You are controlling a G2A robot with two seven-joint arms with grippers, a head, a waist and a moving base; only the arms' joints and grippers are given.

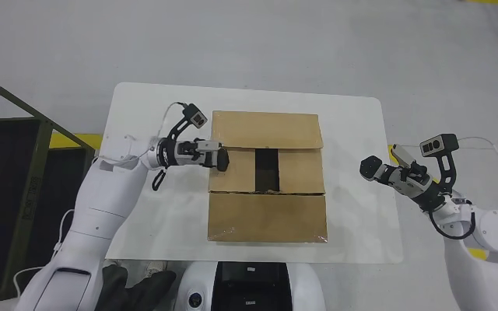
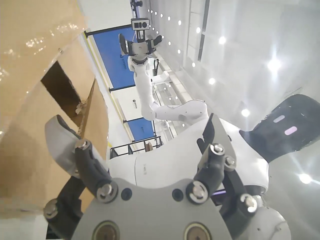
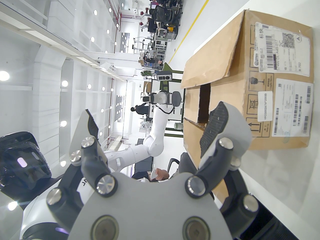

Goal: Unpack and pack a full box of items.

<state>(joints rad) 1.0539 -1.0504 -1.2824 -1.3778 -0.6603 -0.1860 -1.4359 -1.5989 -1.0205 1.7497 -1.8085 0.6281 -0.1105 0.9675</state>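
Observation:
A brown cardboard box stands in the middle of the white table. Its top flaps lie nearly flat, with a dark gap between the inner ones. My left gripper is at the box's left edge, open, one finger close against a cardboard flap; nothing is held. My right gripper hovers open to the right of the box, apart from it. In the right wrist view the right gripper is empty, facing the box's labelled side.
A dark metal frame stands off the table's left side. Bare table strips run left and right of the box. The box's contents are hidden under the flaps.

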